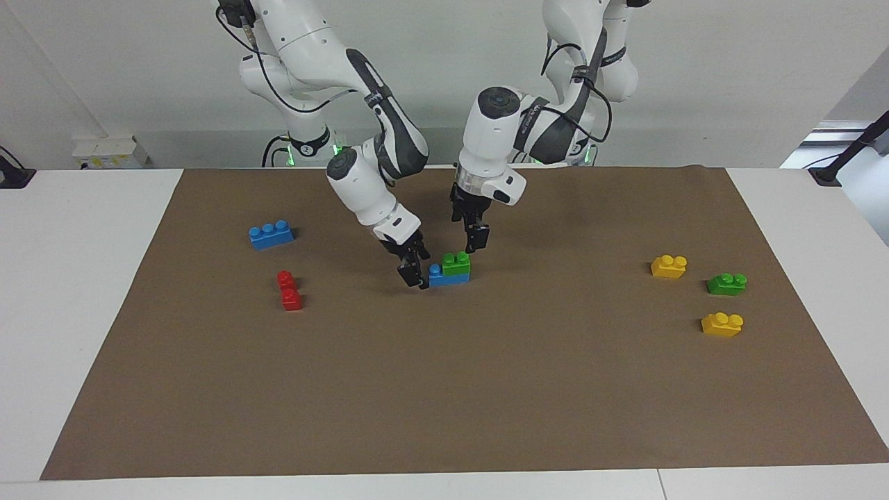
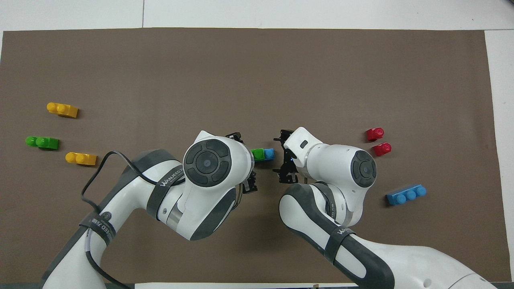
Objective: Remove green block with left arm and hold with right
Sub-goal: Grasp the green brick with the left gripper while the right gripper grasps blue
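Hovering spread wide, my left claw hangs just over the green block, which sits stacked on a blue brick mid-desk. My right claw, also spread, is low beside that brick's bare end.

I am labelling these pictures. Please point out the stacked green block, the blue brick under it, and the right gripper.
green block (image 1: 456,263), facing view, front face.
blue brick (image 1: 444,279), facing view, front face.
right gripper (image 1: 414,276), facing view, between its fingertips.
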